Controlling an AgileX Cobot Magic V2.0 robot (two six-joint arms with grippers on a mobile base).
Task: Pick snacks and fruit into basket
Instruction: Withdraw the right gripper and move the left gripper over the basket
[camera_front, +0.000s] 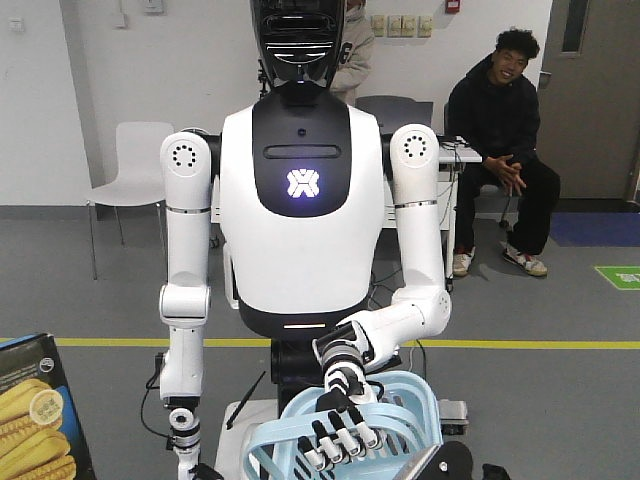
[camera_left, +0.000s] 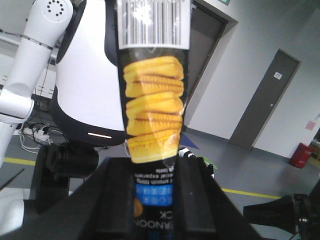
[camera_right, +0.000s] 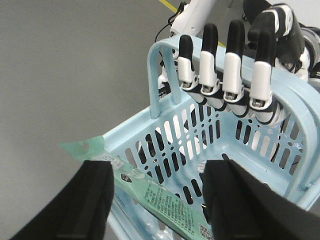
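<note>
The snacks, a flat mint-green pouch (camera_right: 165, 197) with printed text, lie tilted across the near rim of the light-blue basket (camera_right: 280, 100), one corner sticking out to the left. My right gripper (camera_right: 159, 172) is open, its black fingers wide apart either side of the pouch. A white humanoid robot's hand (camera_right: 225, 65) hooks the basket's far rim and holds the basket (camera_front: 410, 395) up. My left gripper (camera_left: 155, 170) is shut on a black packet (camera_left: 152, 100) printed with yellow biscuits and a barcode; the same packet (camera_front: 35, 415) shows at the front view's lower left. The fruit is out of view.
The humanoid robot (camera_front: 300, 190) stands facing me, right behind the basket. A seated person (camera_front: 500, 130) and a white chair (camera_front: 135, 160) are at the back wall. Grey floor with a yellow line (camera_front: 540, 344) lies around.
</note>
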